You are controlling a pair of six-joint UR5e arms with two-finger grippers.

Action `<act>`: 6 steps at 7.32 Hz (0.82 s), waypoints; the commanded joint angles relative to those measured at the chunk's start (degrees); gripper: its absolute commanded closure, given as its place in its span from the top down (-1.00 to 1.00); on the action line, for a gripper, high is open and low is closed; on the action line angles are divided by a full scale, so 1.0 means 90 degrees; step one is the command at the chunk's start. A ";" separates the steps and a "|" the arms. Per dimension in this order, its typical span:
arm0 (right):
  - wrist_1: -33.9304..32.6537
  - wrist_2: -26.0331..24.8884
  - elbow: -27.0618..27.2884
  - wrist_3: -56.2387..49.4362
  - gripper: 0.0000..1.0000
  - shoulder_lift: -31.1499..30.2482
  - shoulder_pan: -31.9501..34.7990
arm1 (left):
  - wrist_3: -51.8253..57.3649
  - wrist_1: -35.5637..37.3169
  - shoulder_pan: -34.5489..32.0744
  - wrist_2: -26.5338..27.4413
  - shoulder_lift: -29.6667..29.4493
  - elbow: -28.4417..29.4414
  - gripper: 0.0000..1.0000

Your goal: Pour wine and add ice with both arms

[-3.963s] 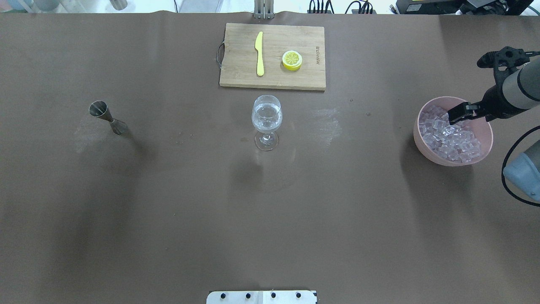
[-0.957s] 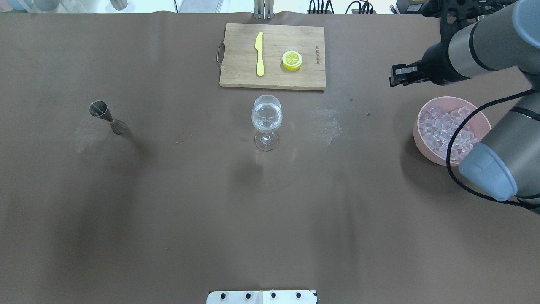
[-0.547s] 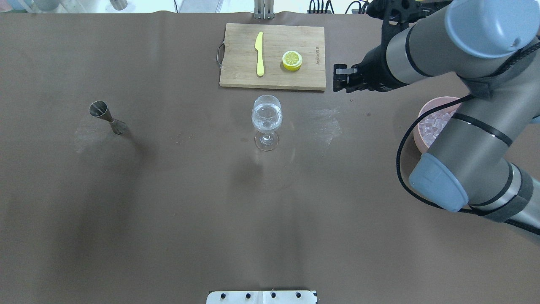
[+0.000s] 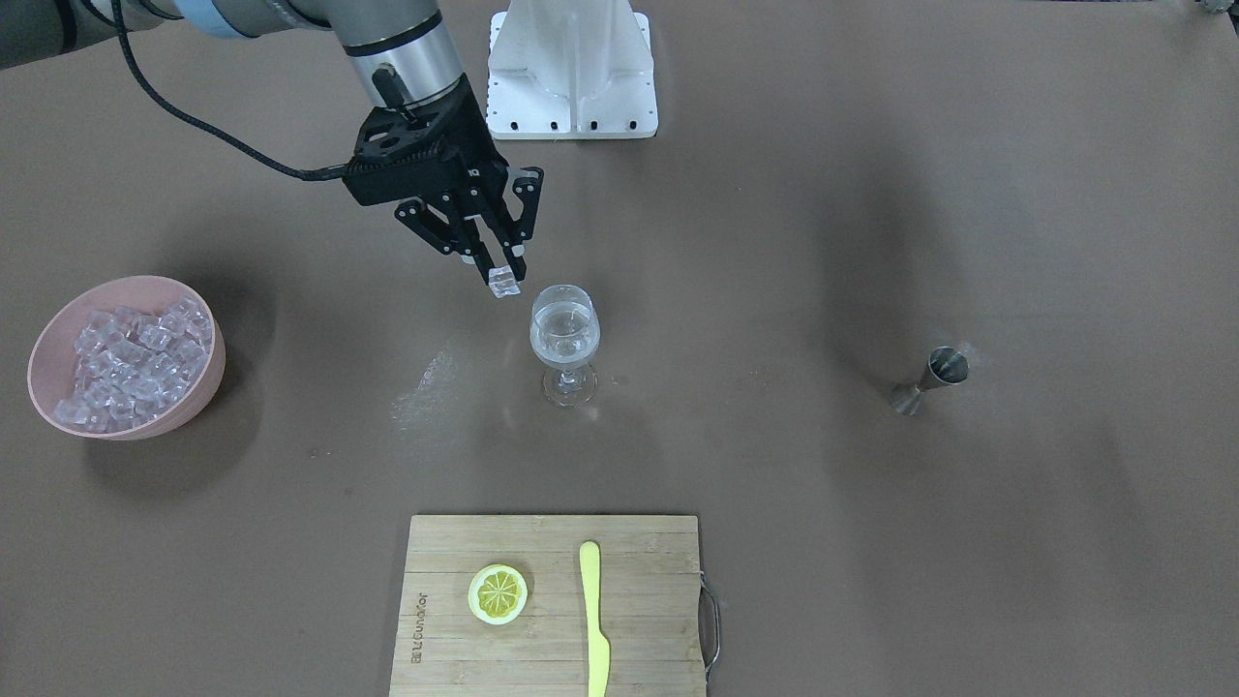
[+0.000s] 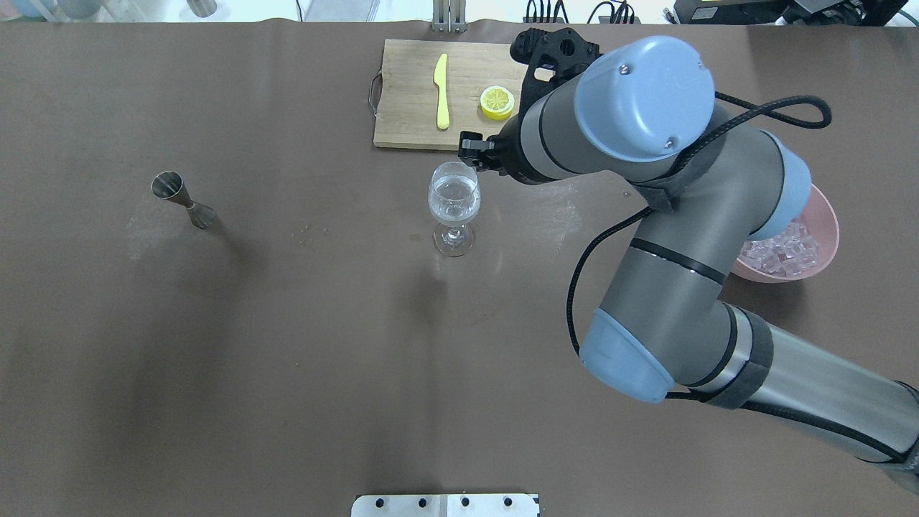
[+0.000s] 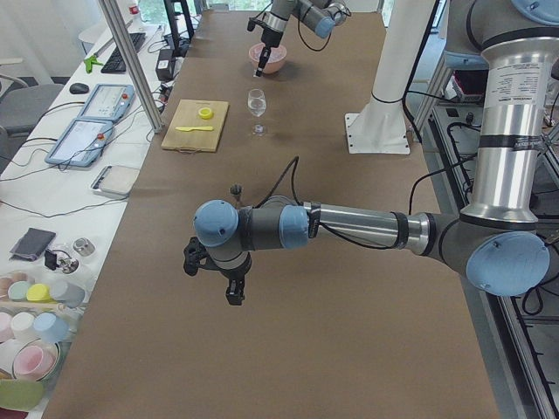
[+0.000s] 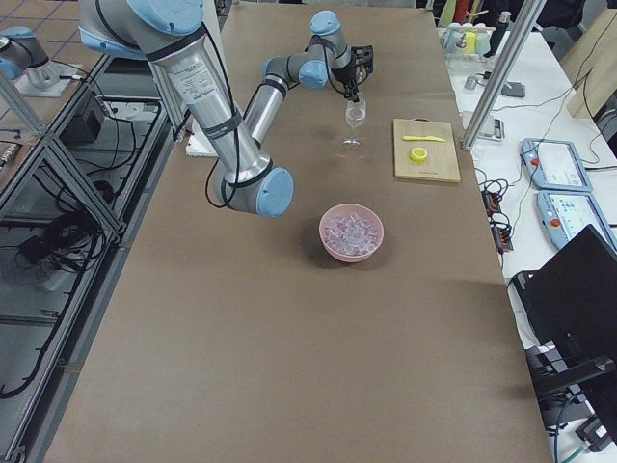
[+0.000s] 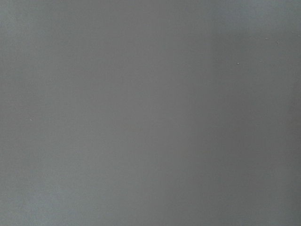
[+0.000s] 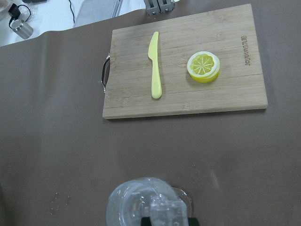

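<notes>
My right gripper [image 4: 500, 276] is shut on one clear ice cube [image 4: 503, 282] and holds it just above and beside the rim of the wine glass [image 4: 564, 334], which has clear liquid in it. In the right wrist view the cube [image 9: 167, 214] hangs over the glass [image 9: 134, 202]. In the overhead view the gripper [image 5: 470, 147] is at the glass's [image 5: 454, 197] far right rim. The rest of the ice [image 4: 131, 353] lies in the pink bowl [image 4: 215, 368]. My left gripper [image 6: 234, 295] hovers over bare table near the front; I cannot tell whether it is open.
A metal jigger [image 5: 183, 199] stands to the left of the glass. A wooden cutting board [image 5: 409, 93] with a yellow knife [image 5: 442, 90] and a lemon half [image 5: 497, 102] lies behind the glass. The white stand [image 4: 571, 68] is at the robot's base.
My right gripper has lifted out of the pink bowl with an ice cube and swung left across the table to the wine glass's rim.
</notes>
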 commanded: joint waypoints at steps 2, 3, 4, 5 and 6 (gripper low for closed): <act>-0.0780 -0.0495 -0.0401 0.0148 -1.00 0.0606 -0.0387 | 0.0007 0.0000 0.0000 0.0000 0.0004 0.0021 0.98; -0.0790 -0.0593 -0.0411 0.0148 -1.00 0.0607 -0.0456 | 0.0007 0.0000 0.0000 0.0000 0.0014 0.0031 0.98; -0.0897 -0.0603 -0.0411 0.0138 -1.00 0.0636 -0.0486 | 0.0007 0.0000 0.0000 0.0000 0.0024 0.0022 0.98; -0.0956 -0.0613 -0.0585 0.0138 -1.00 0.0762 -0.0505 | 0.0007 0.0000 0.0000 0.0000 0.0034 0.0031 0.98; -0.0957 -0.0632 -0.0674 0.0138 -1.00 0.0840 -0.0505 | 0.0007 0.0000 0.0000 0.0000 0.0043 0.0031 0.98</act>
